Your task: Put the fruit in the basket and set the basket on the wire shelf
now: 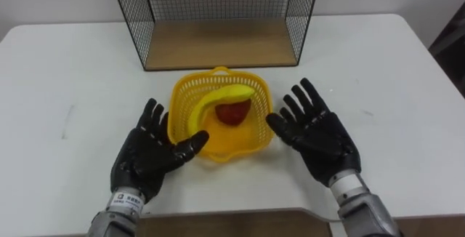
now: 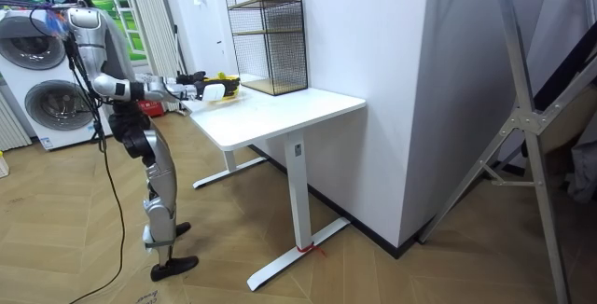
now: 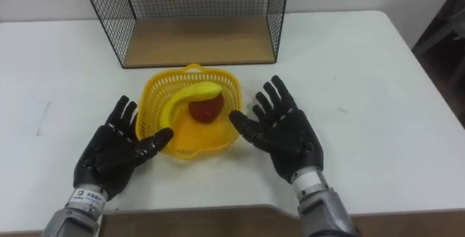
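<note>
Left hand open, fingers spread, thumb at the basket. Banana and red fruit lie inside. Right hand open at the basket's right side. Fruit step looks done; next: clamp both sides, lift onto shelf behind.

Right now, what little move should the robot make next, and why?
Probably bring the left hand and right hand, both open beside the basket, against its sides to lift it: the banana and red fruit already lie inside, and the wire shelf stands just behind.
</note>
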Available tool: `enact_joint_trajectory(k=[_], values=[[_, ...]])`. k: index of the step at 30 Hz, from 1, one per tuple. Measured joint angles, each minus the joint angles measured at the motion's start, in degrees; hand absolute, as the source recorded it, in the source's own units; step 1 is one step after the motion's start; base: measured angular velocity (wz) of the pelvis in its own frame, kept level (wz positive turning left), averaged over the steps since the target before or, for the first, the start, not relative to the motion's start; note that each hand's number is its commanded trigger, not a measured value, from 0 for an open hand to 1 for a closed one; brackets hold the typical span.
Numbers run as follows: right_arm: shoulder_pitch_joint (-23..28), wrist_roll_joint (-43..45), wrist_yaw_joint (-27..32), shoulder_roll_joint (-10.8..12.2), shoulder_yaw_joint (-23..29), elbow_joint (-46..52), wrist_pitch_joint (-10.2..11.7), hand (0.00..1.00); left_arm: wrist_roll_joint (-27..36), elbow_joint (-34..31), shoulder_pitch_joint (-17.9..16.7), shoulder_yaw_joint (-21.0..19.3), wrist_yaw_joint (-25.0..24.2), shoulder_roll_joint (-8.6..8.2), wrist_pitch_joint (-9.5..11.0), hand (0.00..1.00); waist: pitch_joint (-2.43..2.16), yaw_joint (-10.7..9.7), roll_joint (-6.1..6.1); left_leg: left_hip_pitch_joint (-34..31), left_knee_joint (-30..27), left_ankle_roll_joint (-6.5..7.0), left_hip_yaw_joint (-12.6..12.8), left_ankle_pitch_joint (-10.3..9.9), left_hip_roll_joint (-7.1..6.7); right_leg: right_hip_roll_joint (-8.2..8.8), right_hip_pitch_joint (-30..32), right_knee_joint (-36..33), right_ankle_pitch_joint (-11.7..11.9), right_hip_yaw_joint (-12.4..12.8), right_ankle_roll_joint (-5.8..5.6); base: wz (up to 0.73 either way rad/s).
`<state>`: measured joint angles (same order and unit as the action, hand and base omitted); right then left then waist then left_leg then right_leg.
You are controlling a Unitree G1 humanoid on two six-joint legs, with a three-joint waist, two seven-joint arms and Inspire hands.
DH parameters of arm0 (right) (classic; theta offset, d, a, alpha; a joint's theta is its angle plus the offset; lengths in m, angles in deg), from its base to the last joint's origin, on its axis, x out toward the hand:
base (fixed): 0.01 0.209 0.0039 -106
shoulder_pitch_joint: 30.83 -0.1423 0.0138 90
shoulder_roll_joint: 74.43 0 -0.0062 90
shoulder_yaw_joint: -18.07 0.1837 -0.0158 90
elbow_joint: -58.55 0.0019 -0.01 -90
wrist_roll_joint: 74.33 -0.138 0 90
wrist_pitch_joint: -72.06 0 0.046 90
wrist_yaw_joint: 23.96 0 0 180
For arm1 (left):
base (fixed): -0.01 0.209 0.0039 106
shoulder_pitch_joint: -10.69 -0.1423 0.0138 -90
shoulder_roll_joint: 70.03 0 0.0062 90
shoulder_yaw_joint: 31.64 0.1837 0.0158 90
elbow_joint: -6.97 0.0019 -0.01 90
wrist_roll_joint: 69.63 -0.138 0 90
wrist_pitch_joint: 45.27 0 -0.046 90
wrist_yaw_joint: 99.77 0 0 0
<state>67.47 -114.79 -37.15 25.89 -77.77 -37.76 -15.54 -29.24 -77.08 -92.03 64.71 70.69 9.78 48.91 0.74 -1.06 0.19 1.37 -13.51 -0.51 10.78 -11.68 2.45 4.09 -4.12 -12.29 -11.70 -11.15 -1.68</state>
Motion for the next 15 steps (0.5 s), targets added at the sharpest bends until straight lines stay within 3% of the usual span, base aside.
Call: enact_joint_trajectory(k=[15], values=[[-1.61,4.04,0.89,-0.13,-3.05,-2.22,-0.01,0.00,-0.10,3.02,1.75,1.23,-0.13,0.60,1.51,0.00,0.08,-0.02,-0.07,0.41,-0.19,0.01,-0.07,0.00,0.03,0.03,-0.77,-0.33,0.00,-0.09,0.00,0.00]])
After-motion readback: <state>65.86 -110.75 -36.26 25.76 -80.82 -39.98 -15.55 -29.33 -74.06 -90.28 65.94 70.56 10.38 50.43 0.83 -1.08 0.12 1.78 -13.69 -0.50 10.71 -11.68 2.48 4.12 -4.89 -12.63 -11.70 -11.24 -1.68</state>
